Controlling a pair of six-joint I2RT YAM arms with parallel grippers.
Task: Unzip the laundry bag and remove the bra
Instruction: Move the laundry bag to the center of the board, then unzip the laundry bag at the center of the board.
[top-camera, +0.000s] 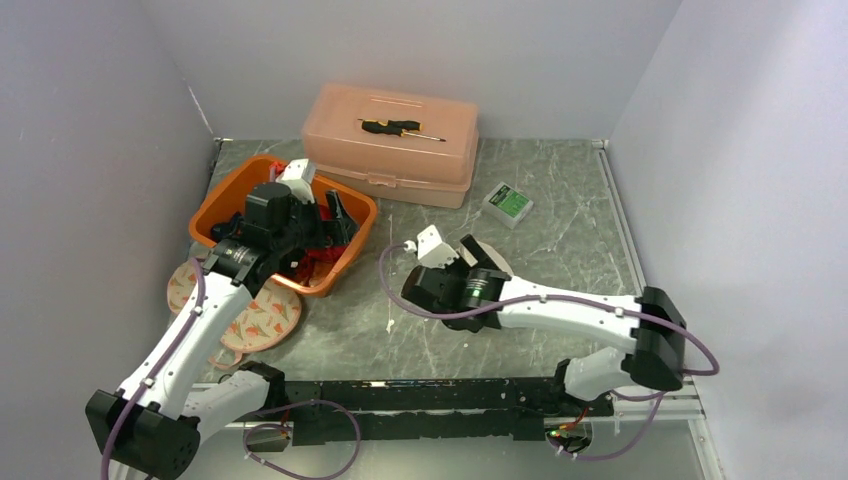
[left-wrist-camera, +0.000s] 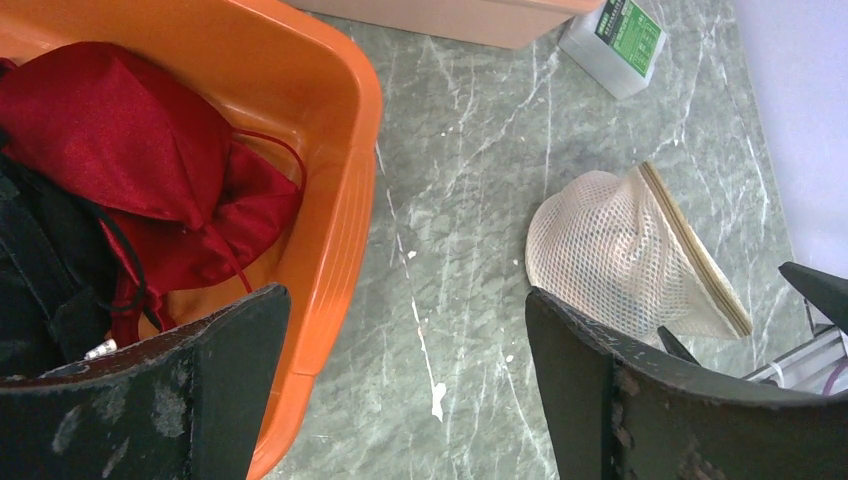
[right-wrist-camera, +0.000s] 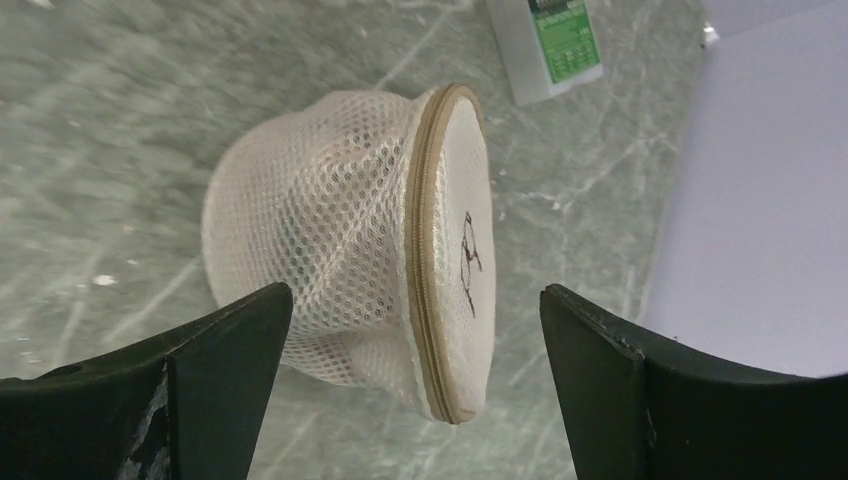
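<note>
On the grey marbled desk (top-camera: 560, 210), the orange plastic tub (left-wrist-camera: 340, 130) at upper left holds the red satin bra (left-wrist-camera: 130, 130), while the white mesh laundry bag (right-wrist-camera: 330, 240), mostly arm-hidden from above, lies mid-frame before the wide-spread right claw (right-wrist-camera: 415, 300), and the left claw (left-wrist-camera: 405, 300) gapes equally wide, empty.

Bare grey-green marble surface (left-wrist-camera: 460, 230) gives a wide lane between the orange plastic tub (left-wrist-camera: 345, 190) and white mesh laundry bag (left-wrist-camera: 600, 255), but the pink plastic toolbox (top-camera: 380, 152) blocks the far end.

No wording can be read. The small box (top-camera: 507, 203) toward the far edge of the tabletop (top-camera: 570, 260) carries a green label (right-wrist-camera: 566, 42) whose print is too fine to read. The laundry bag (right-wrist-camera: 320, 230) shows only an illegible dark squiggle.
</note>
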